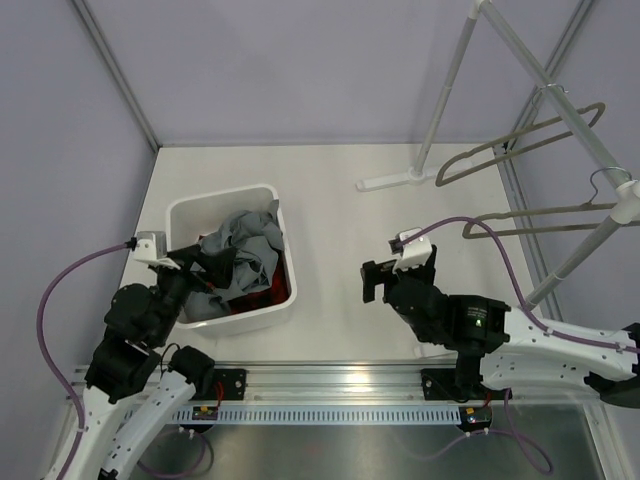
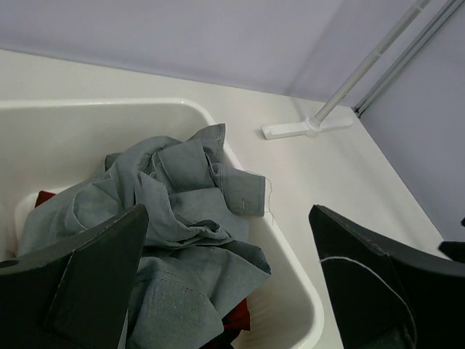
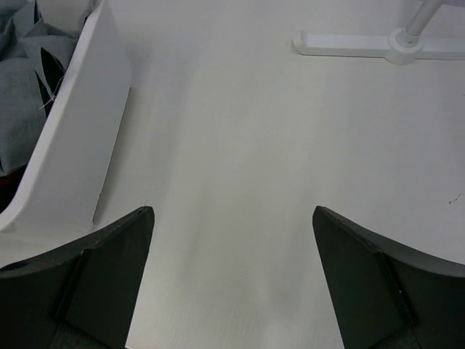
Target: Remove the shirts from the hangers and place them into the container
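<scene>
The white container stands on the table at the left. The grey shirt lies crumpled inside it, with a bit of the red plaid shirt showing underneath. In the left wrist view the grey shirt covers the red cloth. My left gripper hangs open over the container's near side, nothing between its fingers. My right gripper is open above bare table to the right of the container. Two bare hangers hang on the rack at the far right.
The white rack's pole and its flat foot stand at the back right, and the foot also shows in the right wrist view. The container's wall is just left of my right gripper. Lilac walls enclose the table.
</scene>
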You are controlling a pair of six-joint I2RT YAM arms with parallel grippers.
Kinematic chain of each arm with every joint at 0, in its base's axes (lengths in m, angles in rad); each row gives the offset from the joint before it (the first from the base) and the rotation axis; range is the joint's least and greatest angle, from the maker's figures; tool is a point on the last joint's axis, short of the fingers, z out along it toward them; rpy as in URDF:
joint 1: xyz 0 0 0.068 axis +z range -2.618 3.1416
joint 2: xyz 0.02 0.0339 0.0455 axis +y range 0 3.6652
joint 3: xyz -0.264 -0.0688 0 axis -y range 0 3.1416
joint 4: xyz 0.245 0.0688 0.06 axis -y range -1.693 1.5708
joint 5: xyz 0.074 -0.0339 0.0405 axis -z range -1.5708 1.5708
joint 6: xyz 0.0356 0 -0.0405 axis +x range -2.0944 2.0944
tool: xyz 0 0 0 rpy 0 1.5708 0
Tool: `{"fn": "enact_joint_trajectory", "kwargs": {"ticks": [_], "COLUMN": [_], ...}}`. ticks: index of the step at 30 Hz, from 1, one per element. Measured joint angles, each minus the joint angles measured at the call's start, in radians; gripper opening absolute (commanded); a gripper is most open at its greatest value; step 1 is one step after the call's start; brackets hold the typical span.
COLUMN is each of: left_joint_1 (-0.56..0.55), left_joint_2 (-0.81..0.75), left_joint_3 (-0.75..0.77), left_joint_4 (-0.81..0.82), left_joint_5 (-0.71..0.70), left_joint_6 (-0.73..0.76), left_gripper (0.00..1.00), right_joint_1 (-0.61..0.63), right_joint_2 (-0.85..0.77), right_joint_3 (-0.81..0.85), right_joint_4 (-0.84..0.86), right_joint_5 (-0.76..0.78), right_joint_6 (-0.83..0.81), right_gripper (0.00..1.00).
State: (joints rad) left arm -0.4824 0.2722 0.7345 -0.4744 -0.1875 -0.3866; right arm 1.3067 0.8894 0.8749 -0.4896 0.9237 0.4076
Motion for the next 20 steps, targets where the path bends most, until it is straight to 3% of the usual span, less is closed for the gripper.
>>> {"fn": "enact_joint_trajectory", "kwargs": {"ticks": [12, 20], "left_joint_1": [0.0, 0.0], "left_joint_2": [0.029, 0.048], "left_joint_3": [-0.074, -0.074], "left_joint_4": [0.026, 0.036], "left_joint_5": [-0.014, -0.02], "left_joint_6": [-0.015, -0.018], "left_gripper": [0.99, 0.99], "right_joint_1": [0.0, 0.0], "right_joint_2": [-0.221, -0.342], "right_joint_3": [-0.18, -0.274], "right_joint_4": [0.109, 0.16], "right_joint_5": [0.183, 0.213], "right_joint_6": [0.004, 0.002], "right_gripper": [0.99, 0.99]}}
